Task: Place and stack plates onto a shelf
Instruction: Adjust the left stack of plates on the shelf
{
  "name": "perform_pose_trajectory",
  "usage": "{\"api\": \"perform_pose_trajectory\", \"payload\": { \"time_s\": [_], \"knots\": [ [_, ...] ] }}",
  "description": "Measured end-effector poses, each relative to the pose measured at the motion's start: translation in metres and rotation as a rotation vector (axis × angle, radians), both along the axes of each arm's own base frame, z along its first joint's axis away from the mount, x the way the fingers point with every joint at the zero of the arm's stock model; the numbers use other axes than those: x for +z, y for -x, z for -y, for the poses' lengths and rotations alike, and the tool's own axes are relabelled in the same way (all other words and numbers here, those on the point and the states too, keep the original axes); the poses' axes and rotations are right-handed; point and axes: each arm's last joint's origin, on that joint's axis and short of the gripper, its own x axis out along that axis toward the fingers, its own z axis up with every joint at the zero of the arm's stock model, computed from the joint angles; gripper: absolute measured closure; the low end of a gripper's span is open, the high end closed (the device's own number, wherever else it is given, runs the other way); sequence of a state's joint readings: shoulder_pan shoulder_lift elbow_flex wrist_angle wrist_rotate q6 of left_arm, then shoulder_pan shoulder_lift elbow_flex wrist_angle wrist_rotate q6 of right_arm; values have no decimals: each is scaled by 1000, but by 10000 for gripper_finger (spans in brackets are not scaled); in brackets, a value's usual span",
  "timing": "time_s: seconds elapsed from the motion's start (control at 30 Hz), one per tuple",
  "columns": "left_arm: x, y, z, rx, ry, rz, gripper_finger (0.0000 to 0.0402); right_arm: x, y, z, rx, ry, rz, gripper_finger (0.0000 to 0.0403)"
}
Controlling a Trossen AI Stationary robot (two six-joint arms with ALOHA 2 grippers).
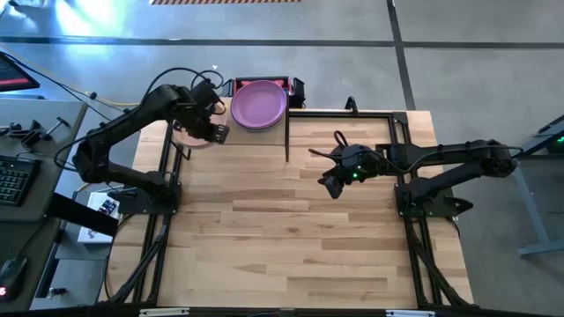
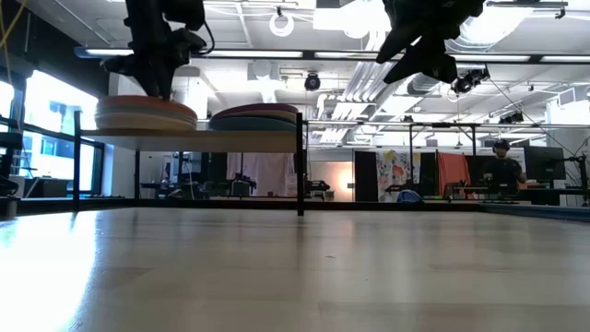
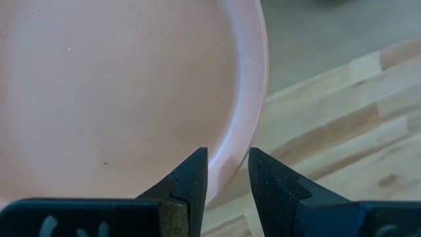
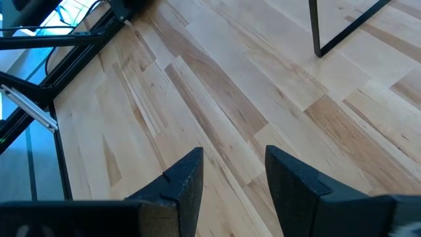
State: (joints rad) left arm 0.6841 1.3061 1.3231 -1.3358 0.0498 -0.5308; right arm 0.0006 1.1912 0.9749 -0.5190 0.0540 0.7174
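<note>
Left gripper (image 1: 214,132) is positioned over the left-hand stack on the shelf (image 2: 198,138), with its fingers (image 3: 191,181) straddling the rim of the pink plate (image 3: 118,85); one finger lies over the plate's inner face, the other outside the rim, with a narrow gap between them; the jaws are apart, and whether they press on the rim cannot be told

The pink plate is the top item of that stack, lying flat on the plates below it; a second stack, topped by the purple plate (image 1: 258,104), sits just beside it on the shelf's right half

Right gripper (image 1: 333,183) hangs above the bare tabletop (image 1: 291,238), well apart from the shelf, jaws apart and empty

Governing relation: the plate rim runs between the left fingers, with the plate body extending away from the gripper; the left arm is the nearer arm; judged next action is withdrawal away from the rim, clear of the stack
</note>
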Motion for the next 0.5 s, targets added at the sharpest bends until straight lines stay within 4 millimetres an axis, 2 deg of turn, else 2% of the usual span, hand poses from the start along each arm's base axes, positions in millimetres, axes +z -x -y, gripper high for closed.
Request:
{"api": "perform_pose_trajectory", "payload": {
  "time_s": [0.3, 0.5],
  "knots": [
    [-9, -8, -9, 14, -17, -49, 303, 0, 0, 0, 0, 0, 0, 258],
    [-10, -16, -16, -7, -44, 17, 303, 0, 0, 0, 1, 0, 0, 258]
  ]
}}
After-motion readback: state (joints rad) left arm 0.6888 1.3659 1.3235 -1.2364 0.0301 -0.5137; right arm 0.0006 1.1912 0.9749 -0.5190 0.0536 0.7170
